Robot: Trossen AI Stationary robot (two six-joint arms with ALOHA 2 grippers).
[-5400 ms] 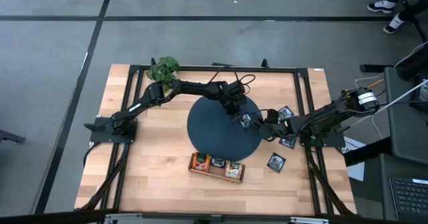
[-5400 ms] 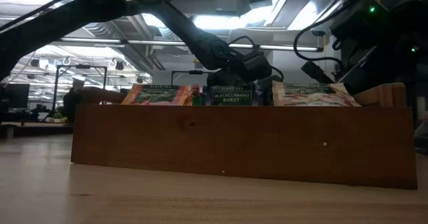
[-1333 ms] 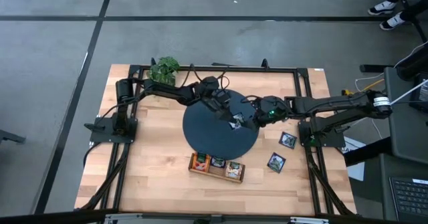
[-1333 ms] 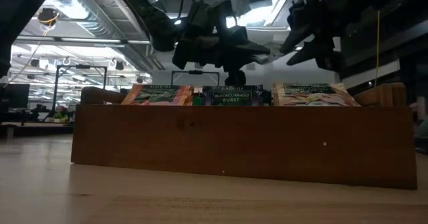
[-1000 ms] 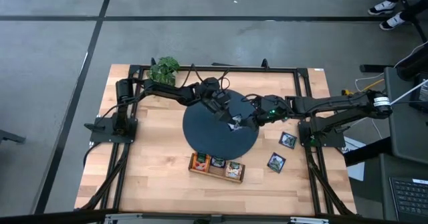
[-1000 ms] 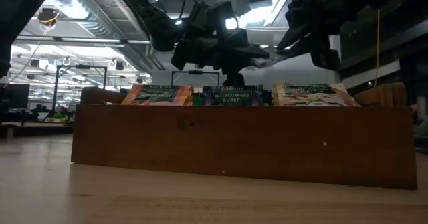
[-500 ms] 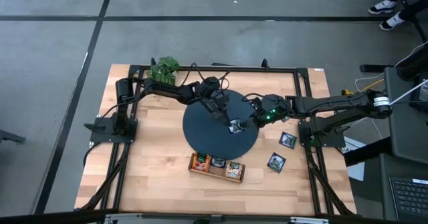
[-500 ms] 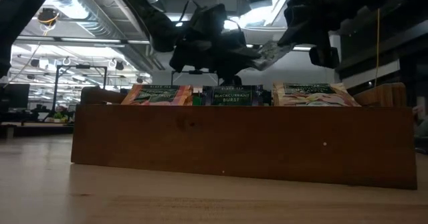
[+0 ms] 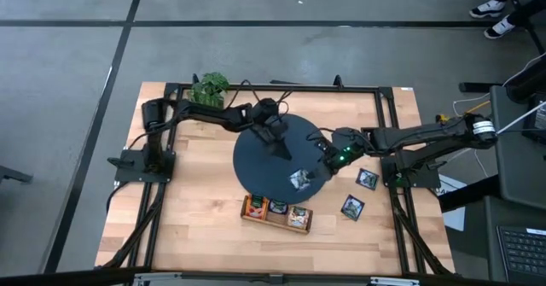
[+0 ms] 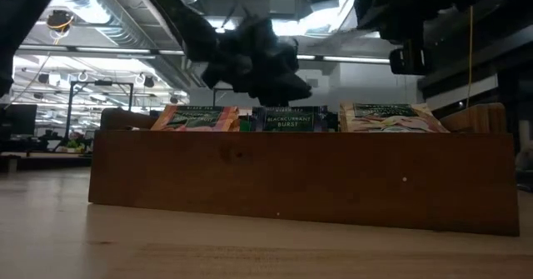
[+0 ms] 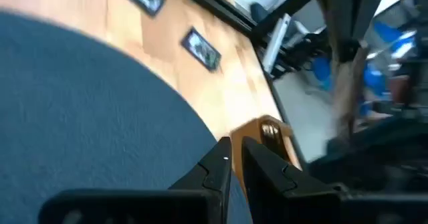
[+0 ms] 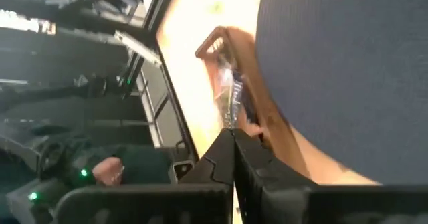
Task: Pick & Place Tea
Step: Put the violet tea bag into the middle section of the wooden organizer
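Two grippers over the round mat (image 9: 256, 162), one tea sachet (image 9: 299, 179) held in the right one's fingertips.

Left gripper (image 9: 280, 144) shows its fingers nearly together, empty; right gripper (image 9: 322, 166) appears pressed shut, though blurred. Two more sachets (image 9: 367, 178) lie on the table (image 9: 196, 226). The three-compartment wooden tray (image 9: 275, 214) holds sachets, one reading "BLACKCURRANT BURST" (image 10: 287, 119).

Tray (image 9: 275, 210) borders the mat (image 9: 264, 171); 2 sachets (image 9: 359, 192) lie beside.
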